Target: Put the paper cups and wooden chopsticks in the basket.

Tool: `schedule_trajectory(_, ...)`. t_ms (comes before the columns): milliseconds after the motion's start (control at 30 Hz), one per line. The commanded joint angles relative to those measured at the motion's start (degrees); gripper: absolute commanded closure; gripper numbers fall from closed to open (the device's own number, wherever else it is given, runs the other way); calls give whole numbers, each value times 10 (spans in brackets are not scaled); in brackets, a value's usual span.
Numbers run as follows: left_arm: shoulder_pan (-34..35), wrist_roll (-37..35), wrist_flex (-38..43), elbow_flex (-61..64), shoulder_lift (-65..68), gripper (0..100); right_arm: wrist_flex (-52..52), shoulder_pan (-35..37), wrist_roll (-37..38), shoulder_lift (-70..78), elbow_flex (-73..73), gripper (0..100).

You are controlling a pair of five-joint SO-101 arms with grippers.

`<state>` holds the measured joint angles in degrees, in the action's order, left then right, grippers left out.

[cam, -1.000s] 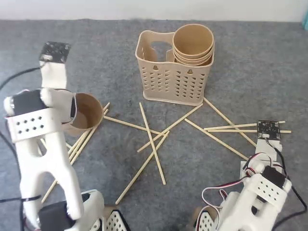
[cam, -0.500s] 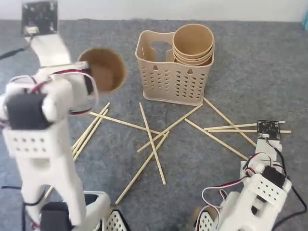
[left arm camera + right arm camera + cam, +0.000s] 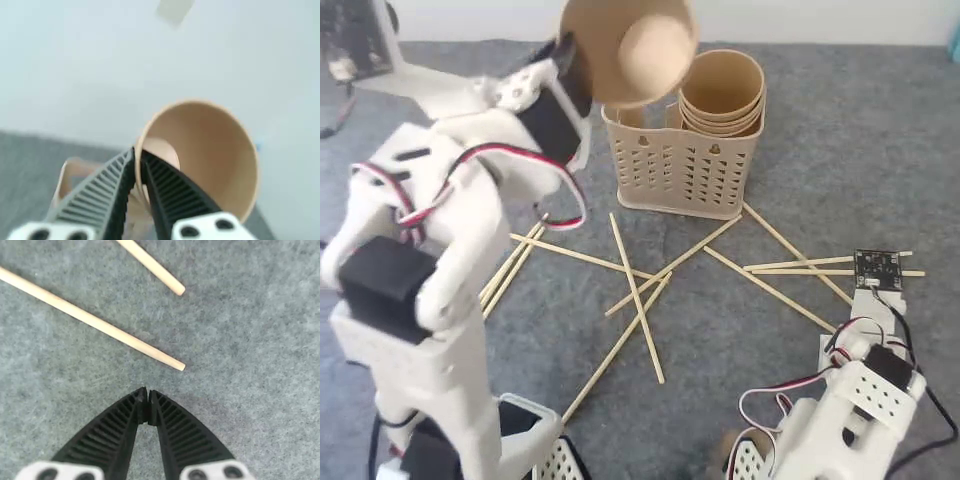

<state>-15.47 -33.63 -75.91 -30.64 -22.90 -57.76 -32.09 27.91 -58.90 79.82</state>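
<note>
My left gripper (image 3: 137, 152) is shut on the rim of a brown paper cup (image 3: 210, 145). In the high view that cup (image 3: 628, 48) hangs tilted, mouth toward the camera, above the left part of the beige basket (image 3: 670, 170). A stack of paper cups (image 3: 722, 92) stands in the basket's right part. Several wooden chopsticks (image 3: 635, 295) lie scattered on the grey carpet in front of the basket. My right gripper (image 3: 148, 394) is shut with nothing in it, just above the carpet near two chopstick ends (image 3: 95, 320). The right arm (image 3: 865, 395) sits at the front right.
A bundle of chopsticks (image 3: 510, 270) lies at the left beside the left arm's body (image 3: 430, 300). More chopsticks (image 3: 800, 265) lie at the right near the right arm. The basket's rim (image 3: 70, 172) shows below the held cup.
The left arm has lifted the cup from the carpet at the left and carried it up and rightward to above the basket. The right arm has not moved.
</note>
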Motion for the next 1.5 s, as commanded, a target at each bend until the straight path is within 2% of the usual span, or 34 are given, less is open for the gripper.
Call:
schedule_trajectory(0, -25, -9, 74, 14, 12, 986, -1, 6, 10, -15, -3, 991)
schedule_trajectory(333, -31, -36, 127, -20, 188, 984, -1, 6, 10, -15, -3, 991)
schedule_trajectory(567, -10, -36, 125, -97, 305, 984, 0, 6, 10, -15, -3, 991)
schedule_trajectory(733, -14, -35, 103, -109, 338, 983, 0, 6, 10, -15, -3, 991)
schedule_trajectory(800, -23, -32, 82, -109, 338, 956, 0, 6, 10, -15, -3, 991)
schedule_trajectory(1000, -32, -7, -6, -128, 337, 727, 1, 6, 10, -15, -3, 991)
schedule_trajectory(1133, -22, -6, -78, -203, 337, 725, 1, 6, 10, -15, -3, 991)
schedule_trajectory(1300, 18, -5, -237, -356, 337, 724, 1, 6, 10, -15, -3, 991)
schedule_trajectory(1367, 49, 6, -251, -380, 336, 727, 1, 6, 10, -15, -3, 991)
schedule_trajectory(1467, 134, 51, -250, -330, 303, 755, 1, 5, 10, -15, -3, 991)
